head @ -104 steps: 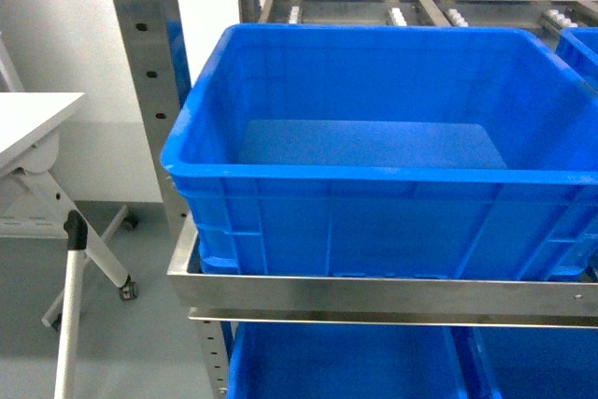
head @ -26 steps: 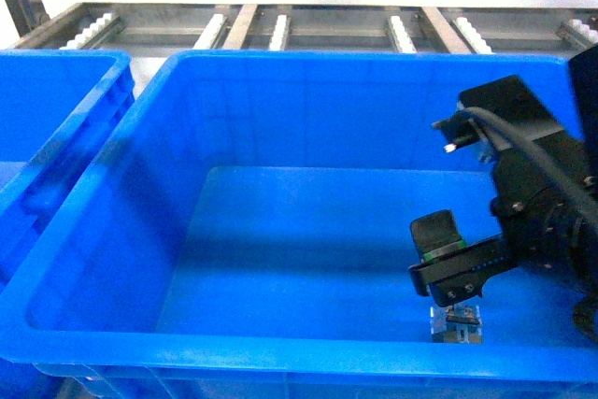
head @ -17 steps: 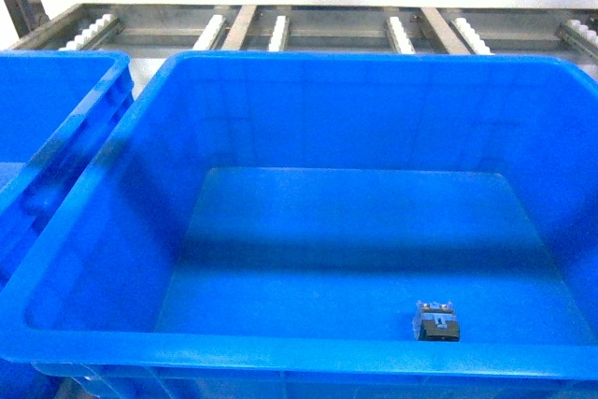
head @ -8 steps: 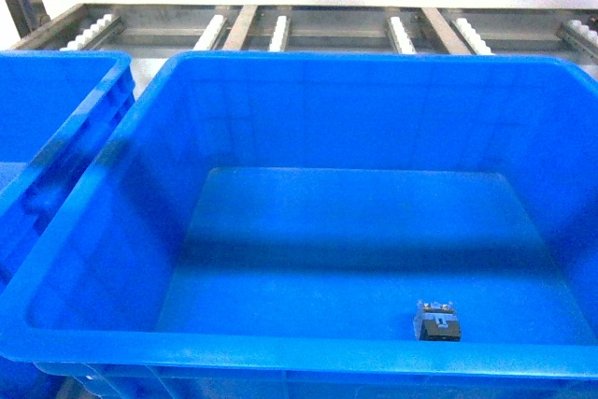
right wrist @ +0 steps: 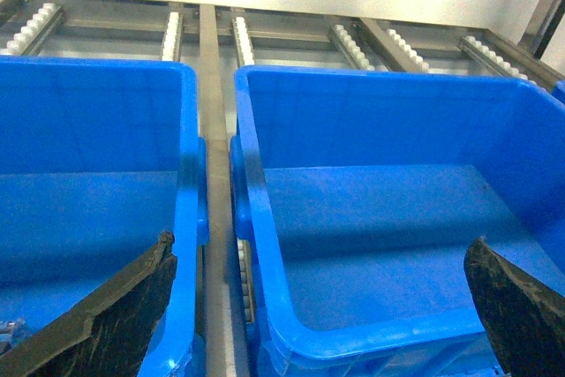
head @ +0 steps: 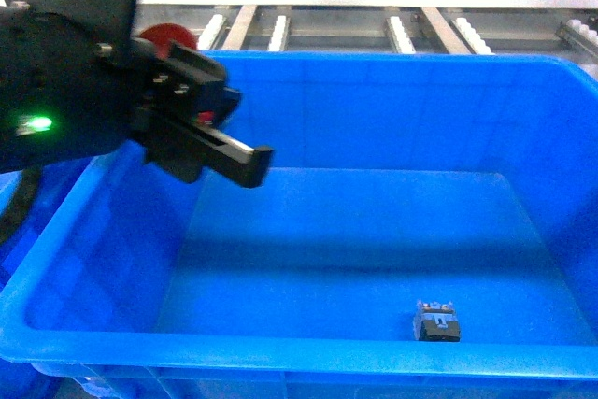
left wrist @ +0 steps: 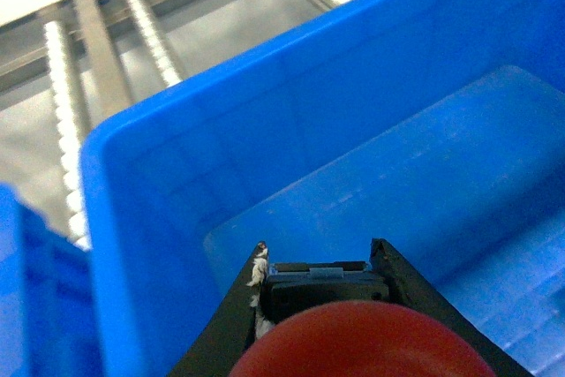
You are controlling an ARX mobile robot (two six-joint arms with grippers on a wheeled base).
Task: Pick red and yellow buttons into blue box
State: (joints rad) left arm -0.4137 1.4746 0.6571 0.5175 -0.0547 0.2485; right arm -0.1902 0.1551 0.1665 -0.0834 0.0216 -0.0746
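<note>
Filling the upper left of the head view, the left gripper point(head: 201, 128) hangs over the far-left corner of the blue box point(head: 308, 354), jaws clenched on the red button point(head: 168, 39). Only an arc of the round red cap shows there, above the black fingers. In the left wrist view the red cap sits at the bottom centre of the frame, its dark block body just above it, pinched between the two black fingers point(left wrist: 402, 275); the box's rim and inner wall lie beyond.

A small switch body point(head: 436, 320) lies on the box floor, lower right of centre in the head view, near the front wall. Black-and-clear block; its cap colour cannot be told from here.

Right gripper point(right wrist: 318, 306): released, fingers at the lower left and lower right corners of the right wrist view, nothing between them. It looks down on two blue crates side by side on a roller rack point(right wrist: 207, 28), a metal rail running between them.
</note>
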